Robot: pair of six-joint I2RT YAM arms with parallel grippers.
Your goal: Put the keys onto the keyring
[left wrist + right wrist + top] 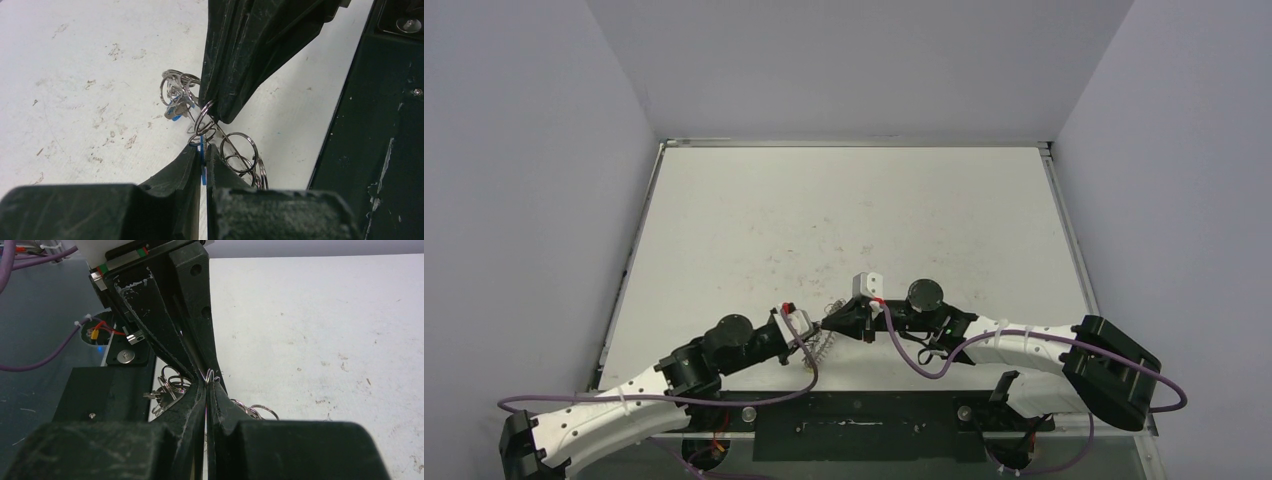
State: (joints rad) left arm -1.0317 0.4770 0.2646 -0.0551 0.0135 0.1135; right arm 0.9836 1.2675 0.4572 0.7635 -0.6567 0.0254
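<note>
- Table (pixel 844 200): white and scuffed, lying under both arms, which meet tip to tip.
- Right gripper (pixel 220 112): jaws pressed together on a wire loop of the keyring, seemingly to steady it.
- Left gripper (pixel 202 150): faces the right one, jaws narrow, pinching a blue tag, likely to steer that key to the ring.
- Keyring (pixel 240 150): tangled silver loops between and beside both fingertips.
- Keys (pixel 177 106): a small bunch just beyond the left gripper's tips.
- Blue tag (pixel 202 162): a thin edge showing between the left fingers.

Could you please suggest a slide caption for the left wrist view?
Left gripper, jaws shut on a blue key tag, meets right gripper pinching the keyring.
</note>
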